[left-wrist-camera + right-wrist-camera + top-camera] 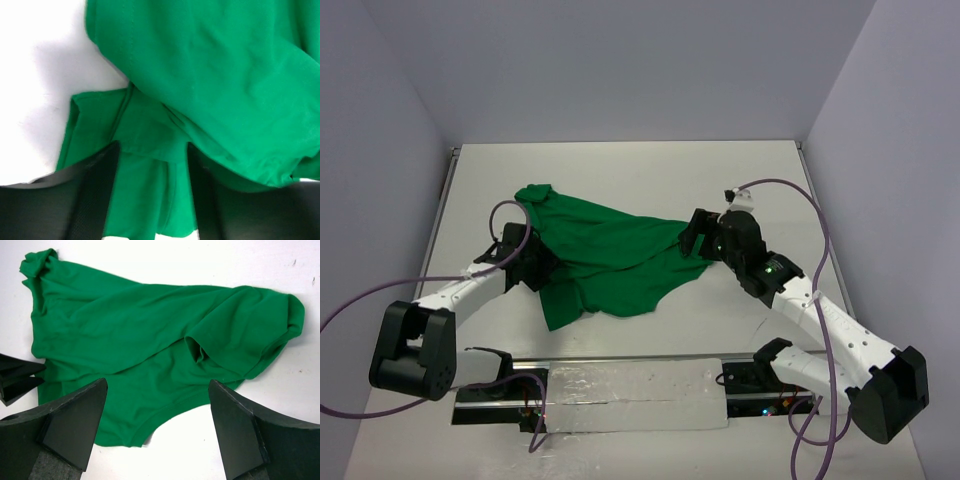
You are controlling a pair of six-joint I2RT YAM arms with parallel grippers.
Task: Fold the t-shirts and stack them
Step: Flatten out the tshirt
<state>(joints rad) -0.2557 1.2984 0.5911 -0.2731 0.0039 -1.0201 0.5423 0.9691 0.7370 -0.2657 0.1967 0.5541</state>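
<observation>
The bright-green t-shirt (610, 265) lies crumpled and spread across the middle of the white table, with a bunched end at its far left. My left gripper (535, 262) sits low at the shirt's left edge. In the left wrist view a fold of the t-shirt (215, 75) runs between the parted fingers of the left gripper (152, 147), which stands open. My right gripper (692, 238) hovers over the shirt's right side. Seen from the right wrist, the right gripper (157, 385) is wide open above the hem of the t-shirt (140, 340), holding nothing.
The white table (620, 170) is walled at the back and both sides. A mounting rail with a pale plate (635, 395) runs along the near edge between the arm bases. Purple cables (820, 215) loop off both arms. The left gripper's tip (15, 382) shows at the right wrist view's left edge.
</observation>
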